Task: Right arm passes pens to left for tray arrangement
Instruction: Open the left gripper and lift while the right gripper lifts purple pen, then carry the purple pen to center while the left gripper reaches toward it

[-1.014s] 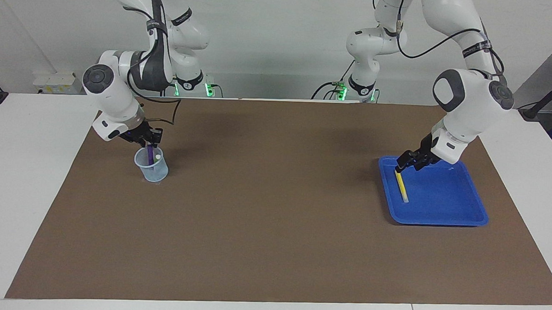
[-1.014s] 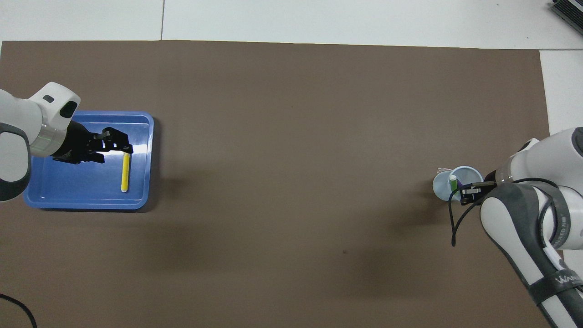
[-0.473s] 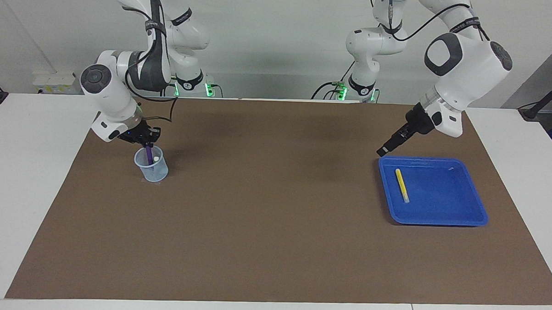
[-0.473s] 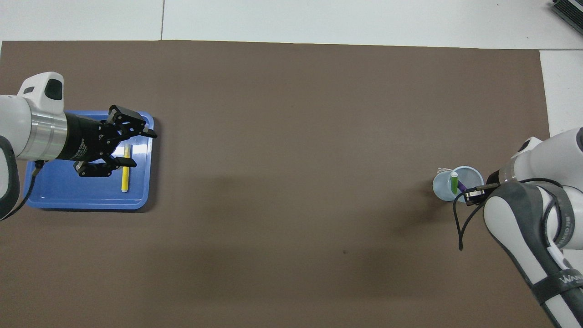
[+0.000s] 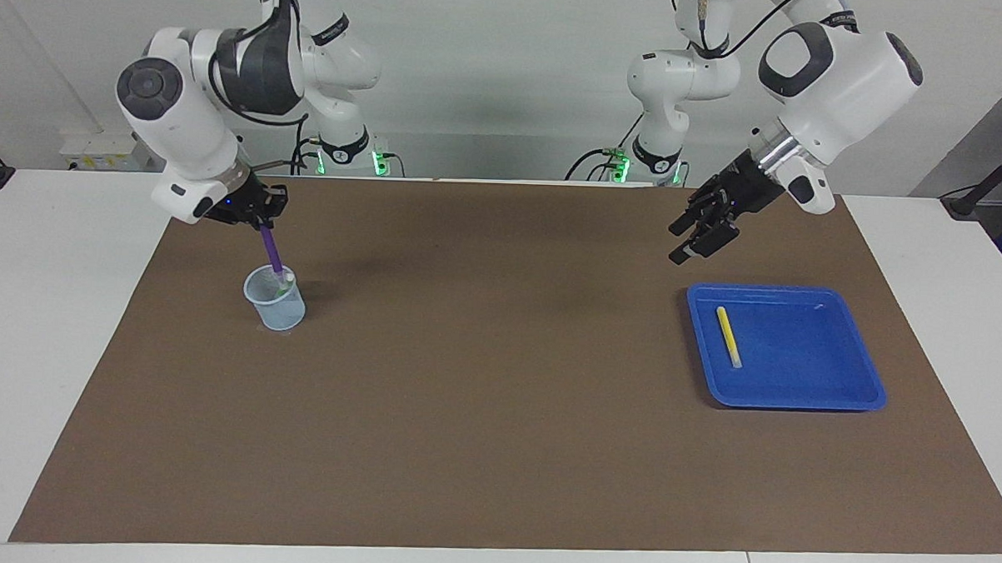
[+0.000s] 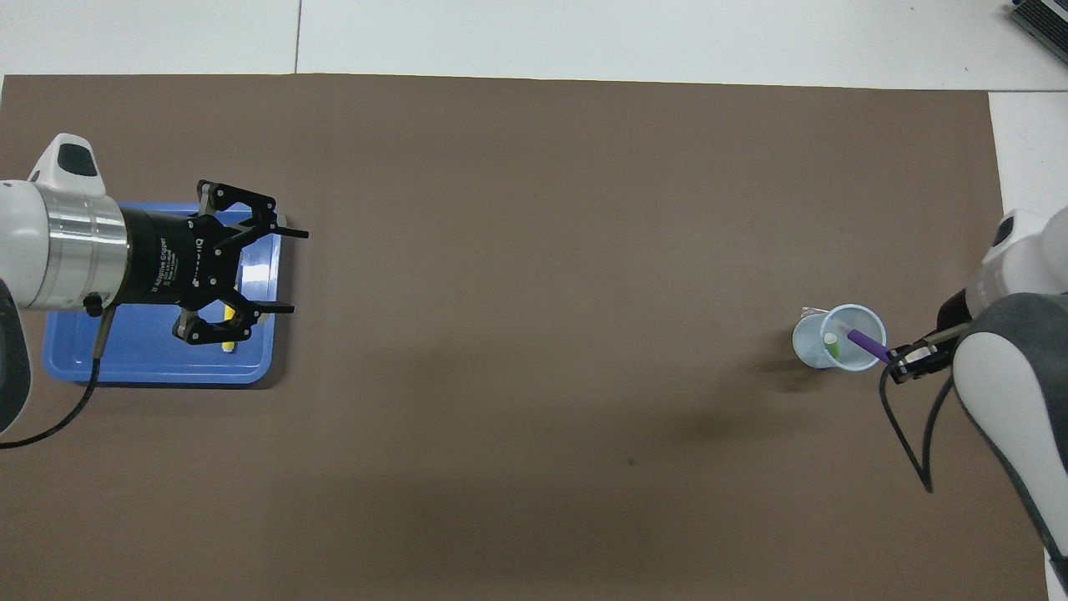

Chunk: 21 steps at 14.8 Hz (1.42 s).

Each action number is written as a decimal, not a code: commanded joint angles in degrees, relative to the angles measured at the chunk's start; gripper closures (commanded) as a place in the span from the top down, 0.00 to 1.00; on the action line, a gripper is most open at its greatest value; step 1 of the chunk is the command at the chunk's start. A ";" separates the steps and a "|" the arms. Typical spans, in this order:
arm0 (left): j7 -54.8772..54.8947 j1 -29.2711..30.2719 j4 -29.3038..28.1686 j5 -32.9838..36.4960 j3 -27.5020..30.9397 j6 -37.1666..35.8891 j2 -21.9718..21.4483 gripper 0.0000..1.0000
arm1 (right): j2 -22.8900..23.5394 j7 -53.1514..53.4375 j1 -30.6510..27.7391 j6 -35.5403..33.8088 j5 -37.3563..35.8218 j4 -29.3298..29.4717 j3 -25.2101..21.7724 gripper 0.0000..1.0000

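Above the translucent cup (image 5: 274, 299), the purple pen (image 5: 270, 253) is being gripped by the right gripper (image 5: 257, 218) (the left gripper (image 5: 693, 236) is being held spread wide over the mat (image 5: 498, 373) beside the blue tray (image 5: 830, 391)).

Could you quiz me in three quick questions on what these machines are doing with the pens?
1. True or false: the slim yellow marker pen lies in the shallow bright-blue plastic tray.
2. Which pen does the right end effector grip? A yellow, B purple, C green.
3. Fill in: the left end effector is ____, holding nothing.

Key:
1. True.
2. B: the slim purple marker pen, its lower end at the small pale translucent cup.
3. Open.
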 commanded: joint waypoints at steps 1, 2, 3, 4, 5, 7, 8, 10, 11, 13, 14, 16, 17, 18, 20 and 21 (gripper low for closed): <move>-6.78 -1.98 -0.77 -2.29 0.44 0.85 -1.63 0.82 | 0.05 -3.99 -0.42 -6.89 7.38 6.90 0.35 0.00; -8.02 -1.98 -0.95 -3.60 0.53 0.85 -1.98 0.82 | -0.73 -3.91 -0.34 -7.60 10.99 7.17 0.35 0.00; -9.42 -1.98 -1.04 -4.31 0.53 0.85 -2.25 0.82 | -1.44 -3.73 -0.16 -7.52 14.51 7.08 0.52 0.00; -10.92 -1.98 -1.04 -4.41 0.44 0.93 -2.34 0.82 | -1.53 -3.30 -0.07 -7.35 18.20 7.00 1.31 0.00; -11.45 -1.98 -1.04 -4.84 0.44 1.28 -2.34 0.82 | -1.71 -2.16 -0.16 -7.00 21.80 6.73 2.45 0.00; -11.46 -2.32 -1.04 -4.94 0.44 1.37 -2.34 0.82 | -1.88 5.10 -0.07 -6.12 26.21 6.38 5.78 0.00; -11.46 -2.76 -1.04 -4.94 0.44 1.46 -2.34 0.83 | -2.06 8.71 -0.07 -3.85 27.97 5.77 7.28 0.00; -12.42 -2.85 -1.04 -5.37 0.44 1.37 -2.42 0.82 | -3.98 12.51 -0.07 1.60 33.23 1.83 9.57 0.00; -12.43 -3.12 -1.04 -6.07 0.44 1.46 -2.42 0.82 | -4.95 14.27 0.02 3.54 36.13 0.16 10.97 0.00; -11.20 -5.56 -1.04 -6.08 0.53 2.94 -2.42 0.80 | -5.49 18.75 2.63 6.70 39.66 -0.83 12.56 0.00; -8.85 -6.88 -1.21 -6.17 0.44 3.91 -2.42 0.79 | -5.49 20.77 4.83 8.89 40.90 -0.91 12.57 0.00; -5.76 -8.04 -1.83 -6.25 0.36 4.27 -2.60 0.79 | -5.05 21.49 8.00 13.73 42.83 -2.14 12.57 0.00; -4.09 -8.65 -1.74 -7.04 0.27 4.27 -2.69 0.79 | -5.05 21.32 9.67 16.27 43.97 -3.10 12.57 0.00; -1.90 -9.09 -2.00 -8.00 0.27 4.01 -2.77 0.79 | -4.79 21.14 11.16 18.56 45.03 -3.81 12.57 0.00; 1.27 -10.58 -2.70 -8.27 0.27 3.83 -3.21 0.79 | -3.65 21.14 15.11 23.83 46.18 -4.34 12.57 0.00; 2.59 -11.11 -3.32 -8.36 0.27 3.83 -3.48 0.79 | -2.95 20.88 16.53 25.86 46.18 -4.34 12.57 0.00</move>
